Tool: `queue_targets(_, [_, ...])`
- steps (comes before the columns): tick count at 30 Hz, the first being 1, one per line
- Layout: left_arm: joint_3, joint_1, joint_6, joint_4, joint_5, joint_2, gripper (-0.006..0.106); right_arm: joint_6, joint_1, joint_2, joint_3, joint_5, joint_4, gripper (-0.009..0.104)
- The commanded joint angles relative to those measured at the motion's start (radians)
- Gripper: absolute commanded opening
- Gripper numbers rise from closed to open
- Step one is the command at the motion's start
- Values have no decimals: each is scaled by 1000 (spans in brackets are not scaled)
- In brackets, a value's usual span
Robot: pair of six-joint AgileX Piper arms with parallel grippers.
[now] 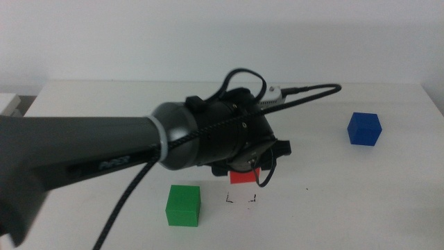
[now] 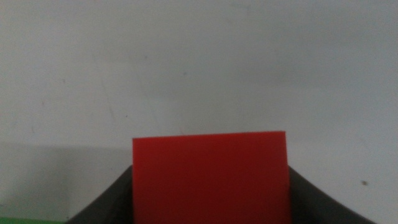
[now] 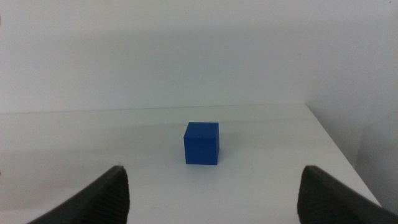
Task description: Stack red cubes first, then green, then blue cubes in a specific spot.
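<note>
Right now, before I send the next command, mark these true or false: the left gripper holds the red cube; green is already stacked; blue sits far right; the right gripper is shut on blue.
1. The left gripper holds the red cube. True.
2. The green cube is stacked on red. False: it sits alone on the table, beside the marked spot.
3. The blue cube sits far right. True.
4. The right gripper is shut on blue. False: its jaws are open, apart from the cube.

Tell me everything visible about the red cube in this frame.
The red cube is small, bright red and plain-faced, looking matte. The left tool holds it between its two dark jaws, one against each side. In the middle view only its lower part shows beneath the tool, just behind the black corner marks. Whether it touches the table is unclear.
</note>
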Motion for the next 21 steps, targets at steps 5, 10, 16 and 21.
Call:
queue_targets(5, [41, -8, -38, 2, -13, 19, 5, -3, 1, -5, 3, -8, -4, 93])
queue_targets(10, [119, -3, -70, 2, -145, 19, 5, -3, 1, -5, 3, -8, -4, 93])
queue_targets(16, [128, 21, -64, 3, -191, 29, 5, -3, 1, -5, 3, -8, -4, 93])
queue_targets(21, [128, 34, -30, -7, -215, 46, 5, -3, 1, -5, 3, -8, -4, 93])
